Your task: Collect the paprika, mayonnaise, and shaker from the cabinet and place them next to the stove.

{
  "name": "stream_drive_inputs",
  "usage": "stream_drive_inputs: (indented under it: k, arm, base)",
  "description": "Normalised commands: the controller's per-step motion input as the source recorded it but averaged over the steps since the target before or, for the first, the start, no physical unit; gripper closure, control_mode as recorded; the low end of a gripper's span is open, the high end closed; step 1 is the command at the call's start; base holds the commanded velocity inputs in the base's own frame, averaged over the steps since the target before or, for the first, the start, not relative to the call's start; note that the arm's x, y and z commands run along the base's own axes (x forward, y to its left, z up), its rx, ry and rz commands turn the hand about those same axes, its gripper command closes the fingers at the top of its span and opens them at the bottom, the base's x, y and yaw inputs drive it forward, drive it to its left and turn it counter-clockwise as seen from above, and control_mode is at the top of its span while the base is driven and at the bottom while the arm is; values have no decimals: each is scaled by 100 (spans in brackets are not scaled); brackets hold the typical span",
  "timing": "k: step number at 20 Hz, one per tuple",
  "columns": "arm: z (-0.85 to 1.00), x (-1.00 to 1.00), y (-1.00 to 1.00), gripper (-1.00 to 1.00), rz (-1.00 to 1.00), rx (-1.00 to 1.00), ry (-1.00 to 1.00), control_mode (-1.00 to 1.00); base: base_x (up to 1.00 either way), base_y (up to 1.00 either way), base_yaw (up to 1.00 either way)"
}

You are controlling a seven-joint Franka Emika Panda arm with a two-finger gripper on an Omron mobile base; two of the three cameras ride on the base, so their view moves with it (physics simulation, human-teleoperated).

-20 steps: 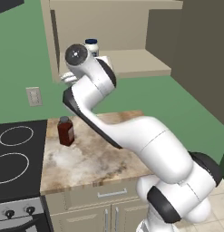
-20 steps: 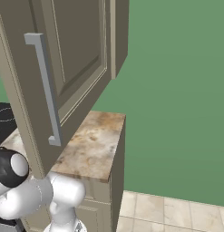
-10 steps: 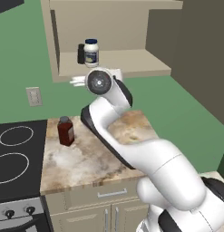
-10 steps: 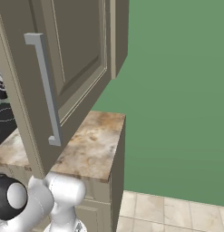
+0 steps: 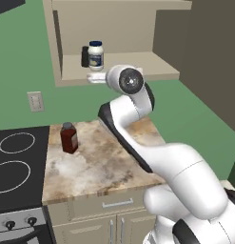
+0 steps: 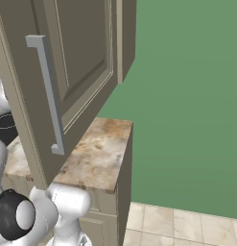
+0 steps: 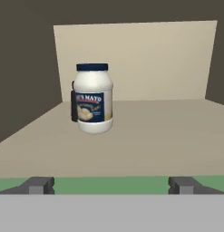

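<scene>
The mayonnaise [image 5: 95, 55], a white jar with a dark blue lid, stands upright on the shelf of the open cabinet [image 5: 138, 66]. The slim black shaker [image 5: 84, 56] stands just to its left. In the hand view the mayonnaise [image 7: 93, 99] is ahead and left of centre, with the shaker [image 7: 73, 106] peeking out behind it. My gripper [image 7: 111, 186] is open and empty, level with the shelf's front edge and short of the jar. From the left base view the gripper [image 5: 94, 77] hangs just below and in front of the jar. The paprika [image 5: 68, 137] stands on the counter beside the stove [image 5: 14, 162].
The cabinet's open door [image 6: 81, 72] with its long grey handle [image 6: 45, 96] swings out on the right. The marble counter [image 5: 100, 162] runs from the stove to the right end. A wall outlet [image 5: 35, 101] sits above the stove.
The arm's wrist has swung right, bringing the hand in front of the jar and level with the shelf edge. The gripper has stayed open; the jar, shaker and paprika have not moved.
</scene>
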Motion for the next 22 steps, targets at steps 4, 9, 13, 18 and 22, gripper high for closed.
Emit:
stream_drive_inputs:
  k: [4, 9, 13, 18, 22]
  arm:
    - [5, 5, -10, -100, 0, 0, 2, -100]
    - [1, 0, -9, -100, 3, 0, 0, -100]
    - [0, 6, 0, -100, 0, 0, 0, -100]
    - [0, 0, -18, -100, 0, 0, 0, -100]
    - [1, 0, -25, -100, 1, 0, 0, -100]
  base:
    - [0, 0, 0]
    - [0, 0, 0]
    - [0, 0, 0]
    - [0, 0, 0]
    - [0, 0, 0]
